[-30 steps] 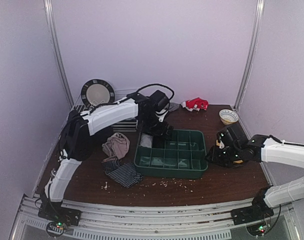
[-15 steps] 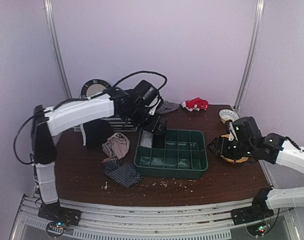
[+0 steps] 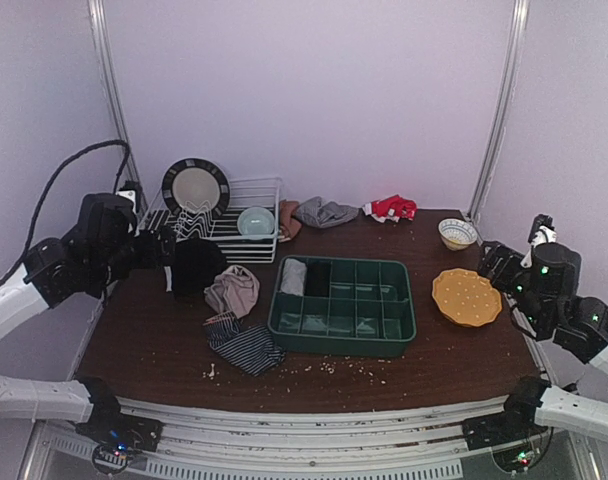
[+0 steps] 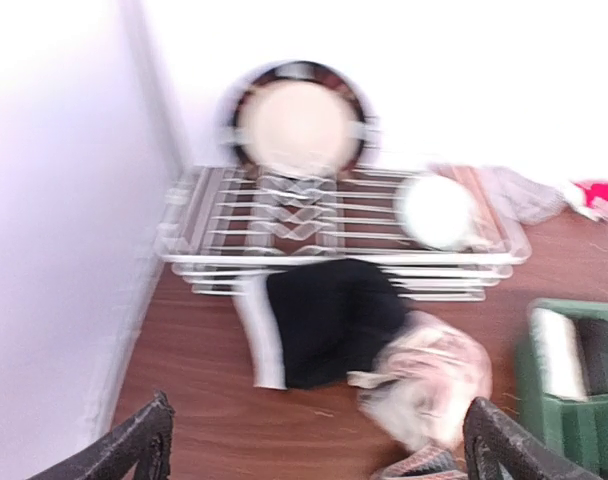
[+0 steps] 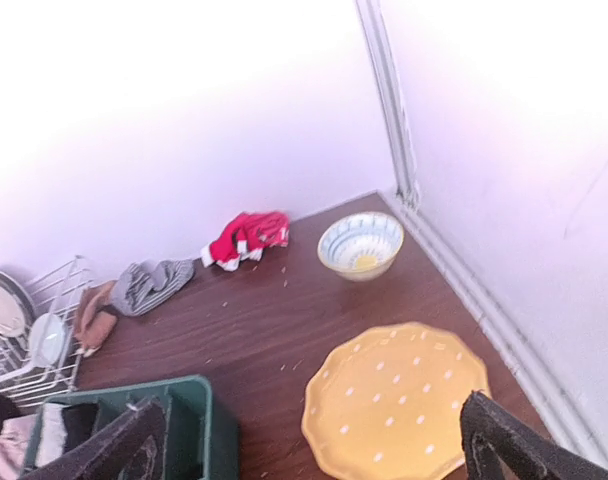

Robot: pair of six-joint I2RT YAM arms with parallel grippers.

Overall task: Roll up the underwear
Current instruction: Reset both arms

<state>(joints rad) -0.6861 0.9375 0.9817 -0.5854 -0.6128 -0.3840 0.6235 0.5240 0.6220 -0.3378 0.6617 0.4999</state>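
Loose underwear lies left of the green tray (image 3: 344,325): a black piece (image 3: 194,265), a beige-pink one (image 3: 232,290) and a navy striped one (image 3: 246,345). A light grey roll (image 3: 294,277) and a black roll (image 3: 319,278) sit in the tray's back-left compartments. My left gripper (image 3: 156,250) hangs open at the far left, above the table. In the blurred left wrist view the left gripper (image 4: 319,450) is empty, with the black piece (image 4: 334,320) and the pink one (image 4: 434,385) ahead of it. My right gripper (image 3: 496,265) is open at the far right; in its wrist view the right gripper (image 5: 309,450) holds nothing.
A yellow dotted plate (image 3: 467,297) lies right of the tray, below my right gripper, with a small bowl (image 3: 457,233) behind it. A wire dish rack (image 3: 234,235) holds a plate (image 3: 195,187) and a teal bowl (image 3: 255,221). A grey cloth (image 3: 324,212) and a red cloth (image 3: 391,208) lie at the back. Crumbs dot the front.
My left arm drew back from the tray's back-left corner to the far left. My right gripper opened and pulled back to the right, uncovering the yellow plate.
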